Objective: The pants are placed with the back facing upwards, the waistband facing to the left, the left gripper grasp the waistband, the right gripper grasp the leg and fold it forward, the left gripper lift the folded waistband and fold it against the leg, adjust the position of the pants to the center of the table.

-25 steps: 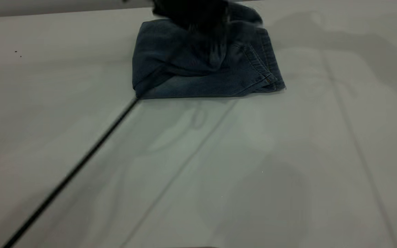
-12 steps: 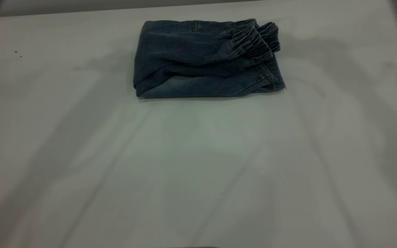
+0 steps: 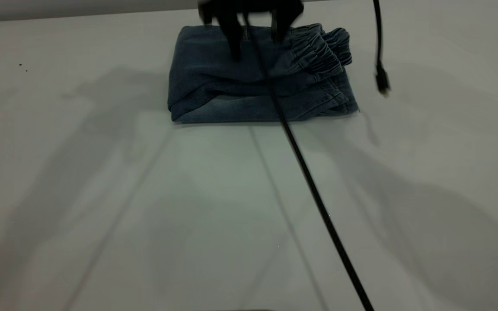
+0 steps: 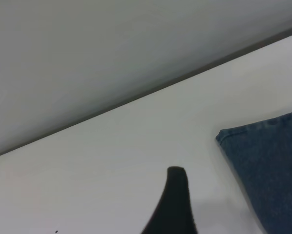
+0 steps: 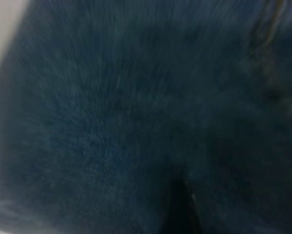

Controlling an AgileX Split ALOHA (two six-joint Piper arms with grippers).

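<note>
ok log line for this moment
pants: folded, far table centre | right gripper: open above pants | left gripper: beside pants, off fabric

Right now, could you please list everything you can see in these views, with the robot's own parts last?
Folded dark blue denim pants: one, blue, at the far middle of the table, elastic waistband bunched at their right end.
White table surface: one, white-grey, under the pants.
Thin black cable: one, black, running diagonally from the pants toward the near right edge.
Hanging black cable end: one, black, right of the pants.
Right gripper: one, black, fingers spread over the pants' far edge.
Left gripper: one, black, over bare table beside the pants' corner.
</note>
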